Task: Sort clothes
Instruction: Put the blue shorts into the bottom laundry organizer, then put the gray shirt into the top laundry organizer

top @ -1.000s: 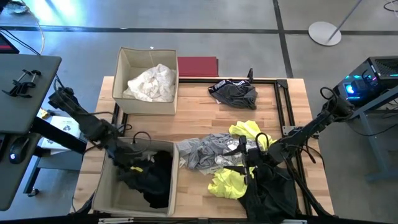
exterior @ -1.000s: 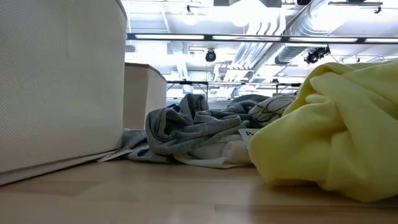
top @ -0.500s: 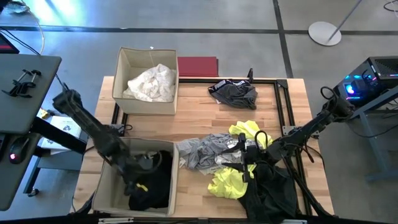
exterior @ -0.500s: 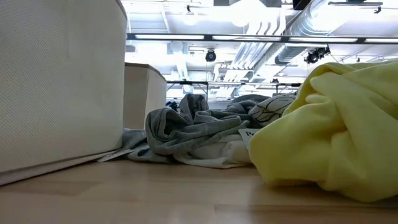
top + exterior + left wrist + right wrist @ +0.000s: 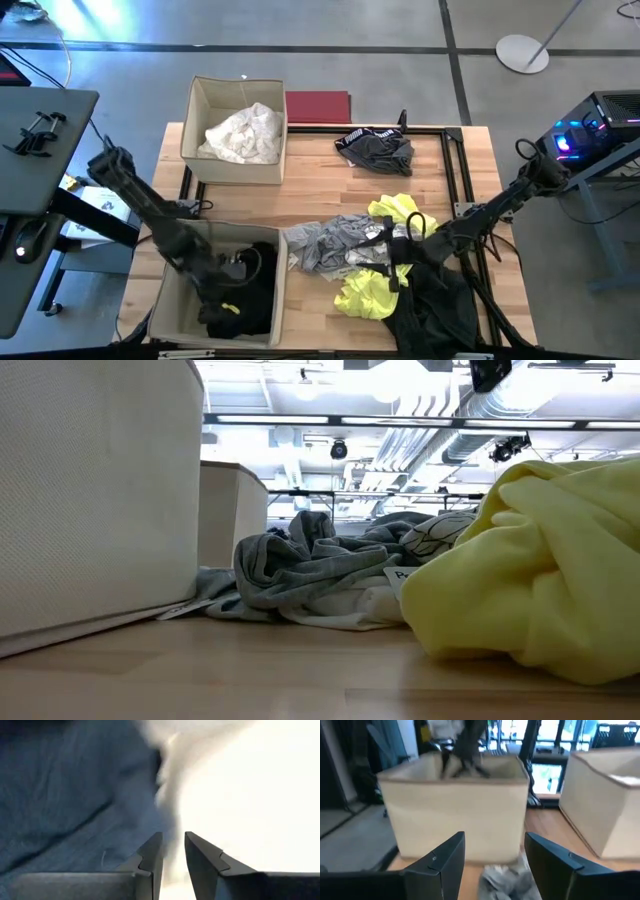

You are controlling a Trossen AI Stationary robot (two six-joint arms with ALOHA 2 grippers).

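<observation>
Inside the near beige box [image 5: 165, 305], the left gripper [image 5: 173, 851] hangs nearly closed over limp dark clothes [image 5: 250, 290], probably pinching some of them; beside the box, the light, floppy grey garment [image 5: 335, 245] invites pinching a raised fold, the right gripper [image 5: 495, 852] spread above it.

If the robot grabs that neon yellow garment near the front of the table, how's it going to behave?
The neon yellow garment lies crumpled in soft folds, so it would probably droop from a pinch. It overlaps the grey clothes and a black garment, so lifting may drag those along.
</observation>
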